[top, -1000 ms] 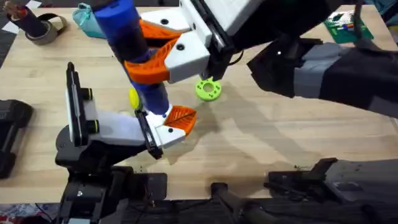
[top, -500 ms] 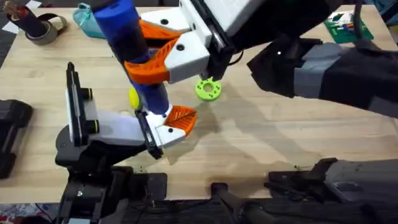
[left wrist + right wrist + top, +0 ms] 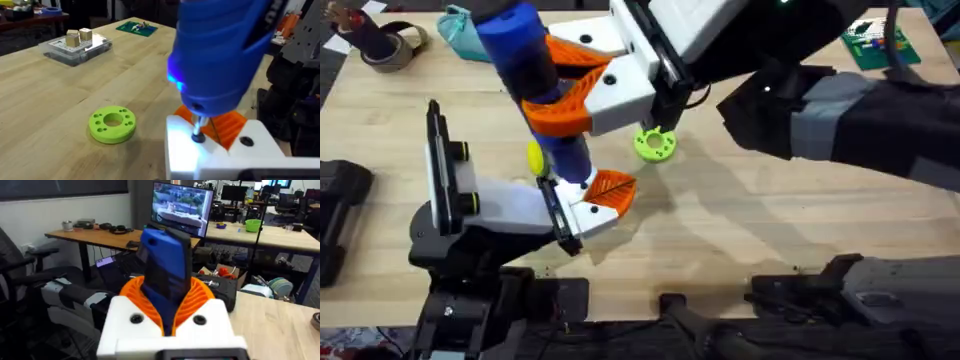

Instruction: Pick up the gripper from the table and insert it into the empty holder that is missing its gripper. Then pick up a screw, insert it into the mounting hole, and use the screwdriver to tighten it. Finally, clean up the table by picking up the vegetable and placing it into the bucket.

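Observation:
My right gripper [image 3: 542, 82] [image 3: 167, 294], white with orange ribbed pads, is shut on the upright blue screwdriver [image 3: 525, 55] [image 3: 220, 55] [image 3: 165, 265]. The screwdriver's thin bit [image 3: 198, 131] points down into a hole in the white base of the gripper [image 3: 600, 200] [image 3: 220, 145]. That gripper, with its orange ribbed tip, sits mounted on the holder [image 3: 455, 190], the black-and-white head with a black rail at the end of my left arm. Whether a screw is under the bit is hidden. The vegetable and the bucket are out of view.
A green ring-shaped disc [image 3: 655, 143] [image 3: 112, 124] lies just right of the screwdriver. A teal pouch [image 3: 460, 25] and a tape roll [image 3: 390, 45] sit at the back left. A green board [image 3: 880, 45] [image 3: 136, 28] and a clear box with wooden blocks [image 3: 75, 45] are at the back right.

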